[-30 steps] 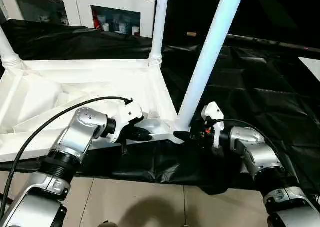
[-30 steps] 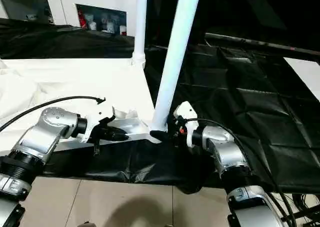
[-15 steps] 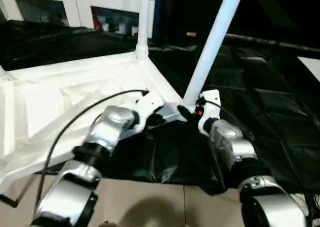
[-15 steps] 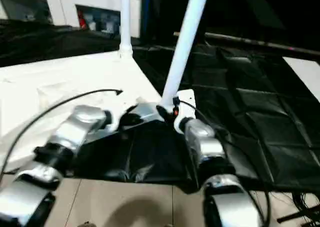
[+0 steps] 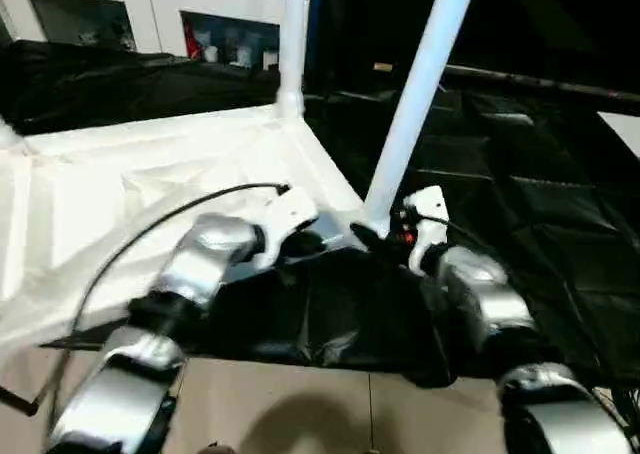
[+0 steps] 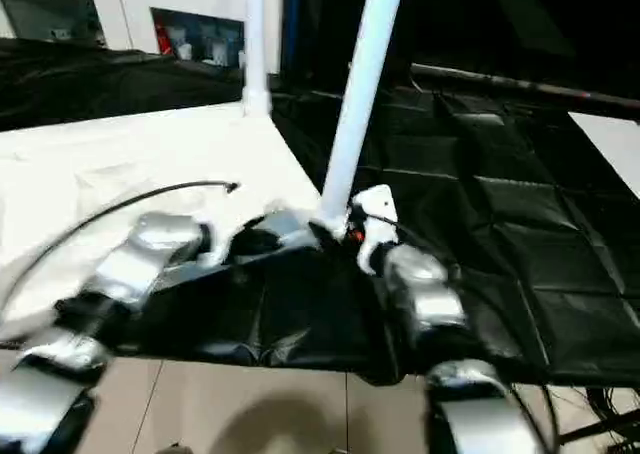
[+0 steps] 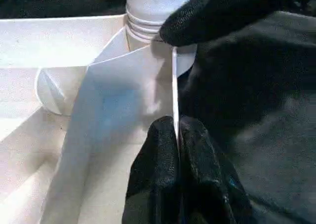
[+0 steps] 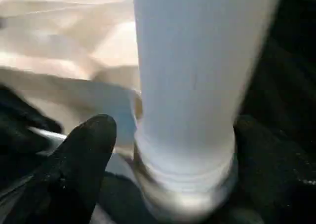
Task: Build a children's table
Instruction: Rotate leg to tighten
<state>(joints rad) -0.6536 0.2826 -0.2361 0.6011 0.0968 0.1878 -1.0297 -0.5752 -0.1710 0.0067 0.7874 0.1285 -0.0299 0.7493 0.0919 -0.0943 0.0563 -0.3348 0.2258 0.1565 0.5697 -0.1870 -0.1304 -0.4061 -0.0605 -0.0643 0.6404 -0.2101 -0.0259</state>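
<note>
Between the two black fingers of the left gripper (image 7: 177,150), the thin side rim of the white tabletop (image 5: 130,204) is pinched tight, the jaws clenched on the edge just short of the near corner socket. The tabletop lies upside down on the black-draped work table (image 5: 520,174), its ribbed underside facing up. Just beyond those jaws, the near leg (image 5: 415,94) rises from the corner socket and leans away to the right. The right gripper (image 8: 173,174) stands astride the base of that leg: one finger (image 8: 84,155) sits to one side of the threaded collar and the other to the far side, with a gap visible between finger and tube, so the jaws are spread around the leg rather than pressing it. Farther beyond both grippers, a second leg (image 5: 293,44) stands upright in the far corner socket. White cabinets (image 5: 150,14) line the back.
</note>
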